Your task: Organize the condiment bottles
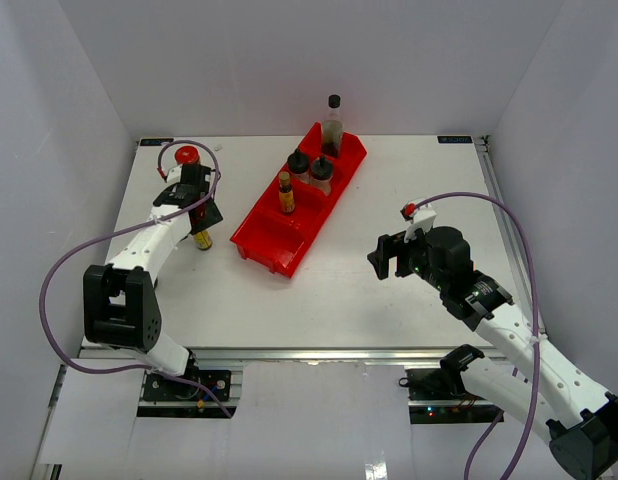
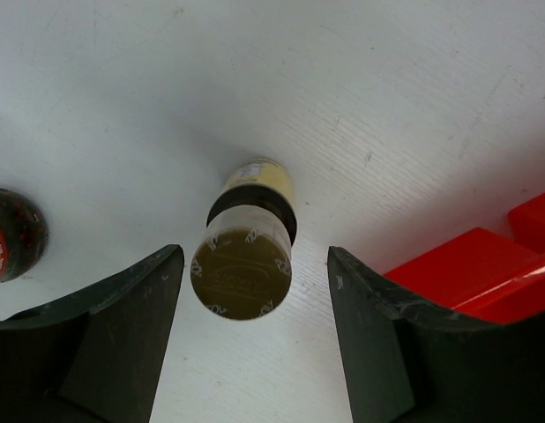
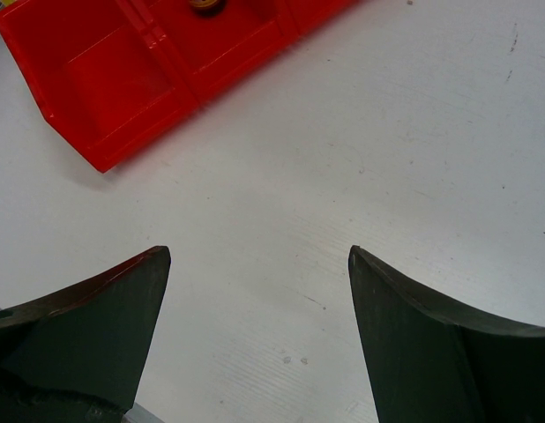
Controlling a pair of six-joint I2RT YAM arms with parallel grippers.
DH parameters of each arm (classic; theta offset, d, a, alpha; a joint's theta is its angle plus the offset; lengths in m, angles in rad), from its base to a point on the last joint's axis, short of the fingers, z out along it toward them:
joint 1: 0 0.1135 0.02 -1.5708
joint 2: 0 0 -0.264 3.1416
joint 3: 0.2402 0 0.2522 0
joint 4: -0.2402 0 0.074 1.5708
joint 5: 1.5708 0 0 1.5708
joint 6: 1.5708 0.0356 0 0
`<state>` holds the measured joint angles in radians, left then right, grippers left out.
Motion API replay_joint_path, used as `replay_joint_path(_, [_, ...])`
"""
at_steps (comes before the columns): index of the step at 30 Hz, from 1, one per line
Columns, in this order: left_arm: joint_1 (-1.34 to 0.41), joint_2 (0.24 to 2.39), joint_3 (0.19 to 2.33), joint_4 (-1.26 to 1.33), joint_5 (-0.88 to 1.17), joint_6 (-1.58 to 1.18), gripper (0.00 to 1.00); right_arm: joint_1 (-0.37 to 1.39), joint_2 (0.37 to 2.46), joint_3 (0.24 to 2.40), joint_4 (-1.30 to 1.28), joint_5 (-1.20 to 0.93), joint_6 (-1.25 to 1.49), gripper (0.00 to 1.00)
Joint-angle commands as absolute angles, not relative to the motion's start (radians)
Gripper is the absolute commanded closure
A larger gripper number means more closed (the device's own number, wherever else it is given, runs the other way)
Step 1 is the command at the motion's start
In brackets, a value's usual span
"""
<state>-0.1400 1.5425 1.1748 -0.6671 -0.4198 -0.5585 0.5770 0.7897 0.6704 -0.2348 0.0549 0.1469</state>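
The left gripper (image 2: 252, 260) is spread around a slim yellow-labelled bottle (image 2: 242, 269) that stands upright on the white table (image 1: 389, 180), at about 9 o'clock from the near end of the red tray (image 1: 272, 243). In the wrist view, table shows between the cap and each finger, so nothing is pinched. From above, the wrist hides all but the bottle's lower part. A red-lidded jar (image 1: 187, 155) stands at 12 o'clock from that wrist, its body partly behind the arm. A dark jar (image 2: 12, 233) is cut off at the wrist view's 9 o'clock edge; I cannot tell whether it is the same jar. Inside the tray, from the far end, stand a tall clear bottle (image 1: 333, 125), two black-capped shakers (image 1: 309, 168) with bodies hard to make out, and a second slim bottle (image 1: 286, 192). The right gripper (image 3: 259, 264) hangs spread over bare table at 4 o'clock from the tray, well apart. Its view cuts off the second slim bottle just above its foot at 12 o'clock.
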Motion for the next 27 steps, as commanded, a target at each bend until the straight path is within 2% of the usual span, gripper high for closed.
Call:
replay_joint_path(1, [-0.123, 1.548, 1.159, -0.610, -0.419, -0.566, 0.24, 0.577, 0.765, 0.663, -0.195, 0.050, 0.140, 0.12])
replay_joint_path(9, [-0.112, 1.575, 1.166, -0.594, -0.417, -0.557, 0.30, 0.577, 0.764, 0.666, -0.192, 0.041, 0.140, 0.12])
replay_joint_path(16, [-0.110, 1.571, 1.158, -0.572, -0.400, -0.537, 0.45, 0.577, 0.759, 0.667, -0.192, 0.037, 0.140, 0.12])
replay_joint_path(19, [-0.110, 1.566, 1.152, -0.577, -0.397, -0.537, 0.65, 0.577, 0.763, 0.668, -0.190, 0.037, 0.140, 0.12])
replay_joint_path(23, [-0.115, 1.557, 1.162, -0.606, -0.388, -0.530, 0.98, 0.577, 0.765, 0.671, -0.190, 0.037, 0.140, 0.12])
replay_joint_path(27, [-0.127, 1.537, 1.182, -0.650, -0.397, -0.519, 1.00, 0.577, 0.765, 0.669, -0.189, 0.038, 0.140, 0.12])
